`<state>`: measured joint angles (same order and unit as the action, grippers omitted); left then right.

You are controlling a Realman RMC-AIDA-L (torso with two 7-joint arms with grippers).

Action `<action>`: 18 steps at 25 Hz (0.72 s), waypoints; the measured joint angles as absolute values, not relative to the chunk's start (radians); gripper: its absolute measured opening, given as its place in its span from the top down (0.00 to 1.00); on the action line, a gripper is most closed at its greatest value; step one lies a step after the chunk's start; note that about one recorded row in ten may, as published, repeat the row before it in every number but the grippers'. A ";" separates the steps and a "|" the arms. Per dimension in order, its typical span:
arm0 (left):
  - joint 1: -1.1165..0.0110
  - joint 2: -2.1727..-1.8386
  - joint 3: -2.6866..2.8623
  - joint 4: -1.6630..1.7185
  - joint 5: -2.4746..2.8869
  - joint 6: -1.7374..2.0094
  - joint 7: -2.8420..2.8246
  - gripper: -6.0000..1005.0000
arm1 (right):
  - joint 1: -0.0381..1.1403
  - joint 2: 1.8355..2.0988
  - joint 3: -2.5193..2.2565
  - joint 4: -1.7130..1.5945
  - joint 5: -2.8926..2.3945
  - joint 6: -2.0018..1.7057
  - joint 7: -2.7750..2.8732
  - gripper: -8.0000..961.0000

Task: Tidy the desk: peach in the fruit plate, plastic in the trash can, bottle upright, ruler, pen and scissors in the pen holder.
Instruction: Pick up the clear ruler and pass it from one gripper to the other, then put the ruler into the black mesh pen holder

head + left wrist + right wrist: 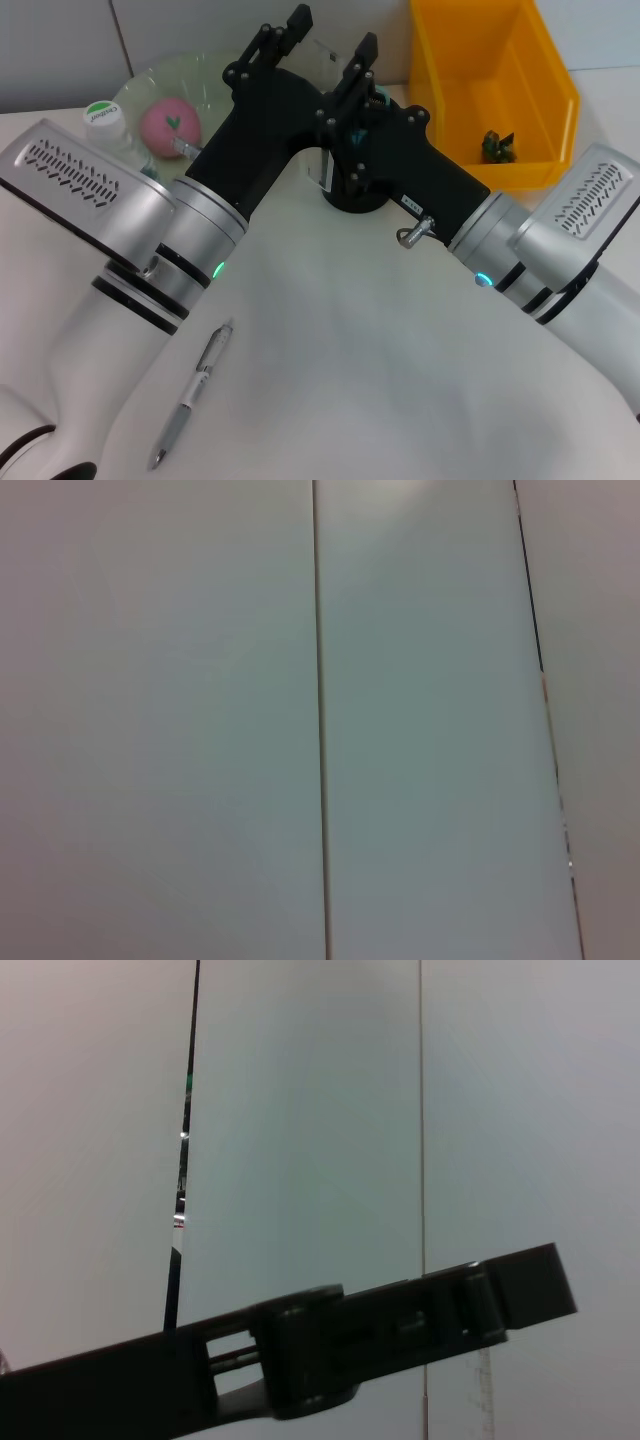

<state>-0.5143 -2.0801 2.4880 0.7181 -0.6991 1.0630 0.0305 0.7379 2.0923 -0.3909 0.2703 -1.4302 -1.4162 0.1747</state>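
- Ruler: we note a clear strip standing up between the two grippers, at 12 o'clock from the black pen holder and above it. Its printed scale shows in the right wrist view.
- Left gripper: raised over the far side of the table, just at 9 o'clock of the ruler. It is partly open.
- Right gripper: raised just at 3 o'clock of the ruler, over the pen holder. It is closed on the ruler.
- Peach: lying in the green fruit plate, at 10 o'clock from the pen holder.
- Bottle: white cap uppermost, at 9 o'clock of the peach.
- Pen: flat on the table, at 7 o'clock from the pen holder, well apart.
- Yellow bin: at 2 o'clock from the pen holder, with a small dark item inside.
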 joint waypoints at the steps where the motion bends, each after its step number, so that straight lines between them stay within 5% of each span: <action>1: -0.515 -2.080 2.487 0.718 -0.699 1.063 0.030 0.44 | 0.738 2.092 -0.390 0.273 -1.430 -1.416 0.168 0.98; 9: -0.503 -2.077 2.465 0.715 -0.674 1.066 -0.089 0.24 | 0.727 2.092 -0.351 0.246 -1.431 -1.424 0.161 0.98; 18: -0.387 -2.065 2.286 0.702 -0.319 1.130 -0.361 0.21 | 0.726 2.092 -0.298 0.181 -1.428 -1.491 0.160 0.98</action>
